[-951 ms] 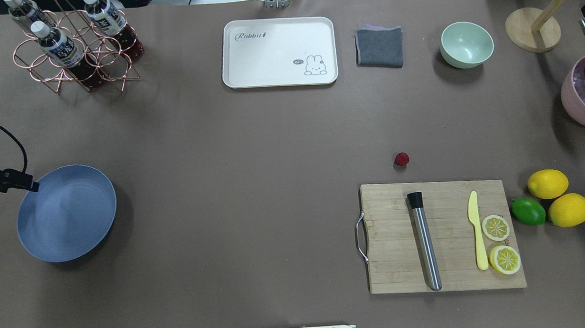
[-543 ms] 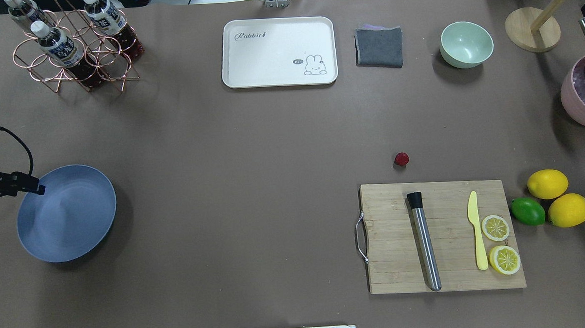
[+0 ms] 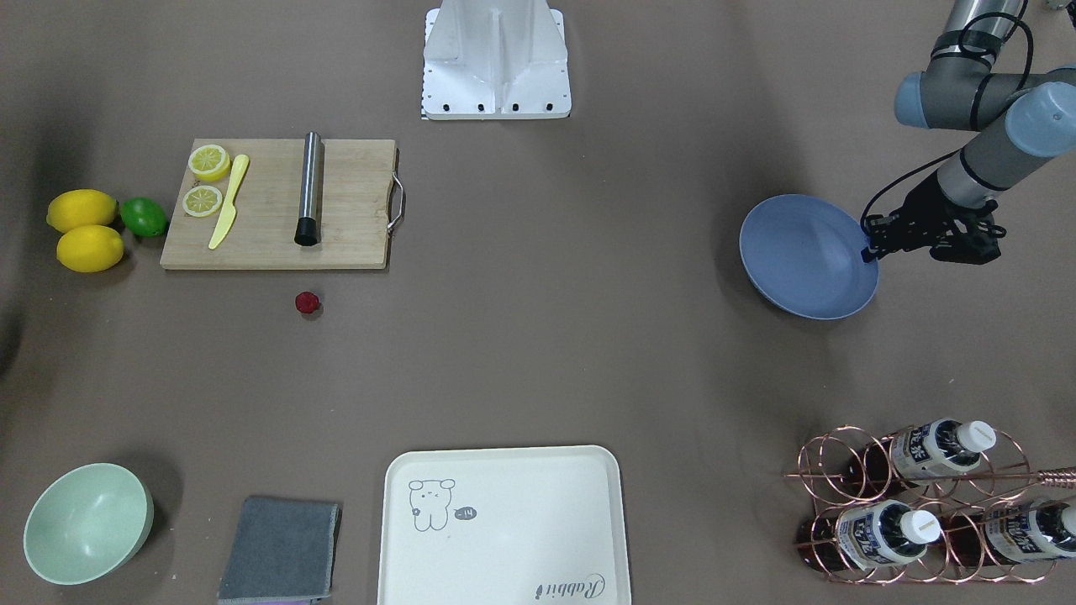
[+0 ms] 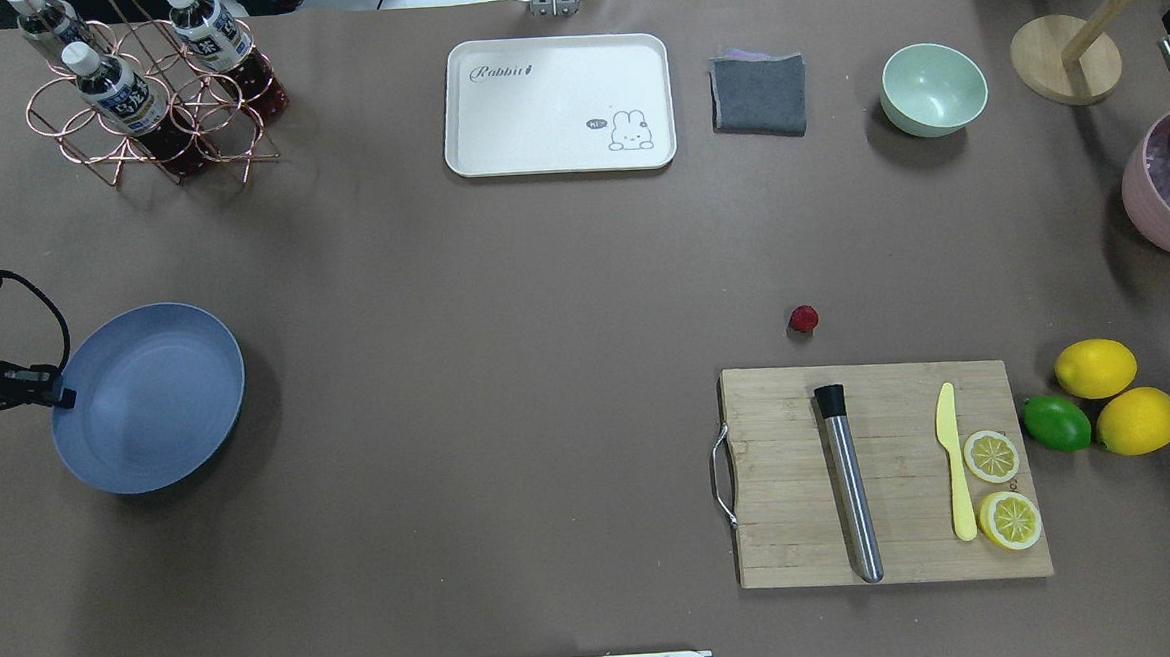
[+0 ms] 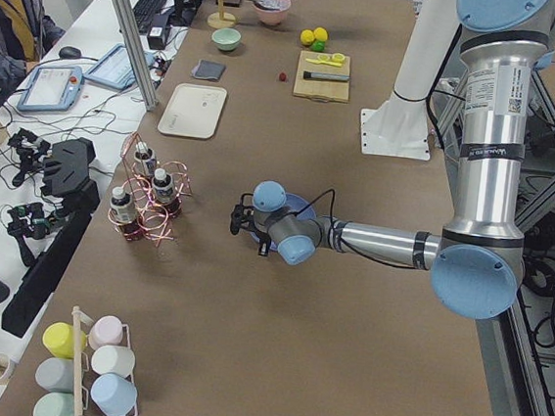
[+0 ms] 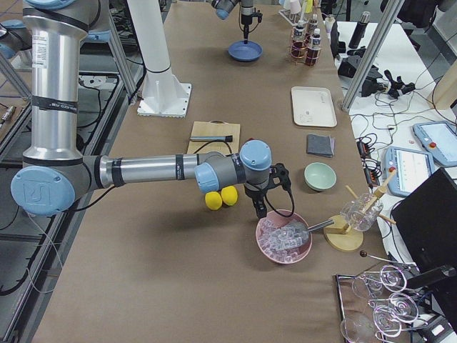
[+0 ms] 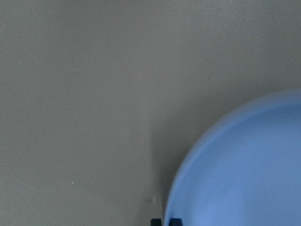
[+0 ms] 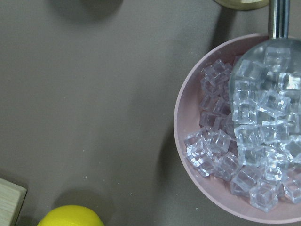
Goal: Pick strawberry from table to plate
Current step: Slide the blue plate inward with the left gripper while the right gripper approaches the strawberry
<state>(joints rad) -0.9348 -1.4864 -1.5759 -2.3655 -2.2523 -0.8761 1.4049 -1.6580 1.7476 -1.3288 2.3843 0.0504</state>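
The strawberry (image 4: 803,318) (image 3: 308,302) is a small dark-red berry lying on the brown table (image 4: 507,373), just beyond the cutting board's far edge. Far off on the robot's left is the blue-grey plate (image 4: 148,396) (image 3: 807,256) (image 7: 244,169). My left gripper (image 4: 66,399) (image 3: 868,249) (image 7: 164,221) is shut on its outer rim. The right gripper (image 6: 258,207) shows only in the exterior right view, beside a pink bowl of ice, and it is open.
A wooden cutting board (image 4: 787,548) holds a steel muddler (image 4: 851,485), a yellow knife (image 4: 955,464) and lemon slices. Two lemons (image 4: 1096,368) and a lime (image 4: 1057,423) lie right of it. Further back are a cream tray (image 4: 558,105), grey cloth (image 4: 759,94), green bowl (image 4: 933,89) and bottle rack (image 4: 147,91).
The plate has shifted away from the robot and slightly toward the table's middle, as the left gripper closed on its rim. The strawberry has not moved.
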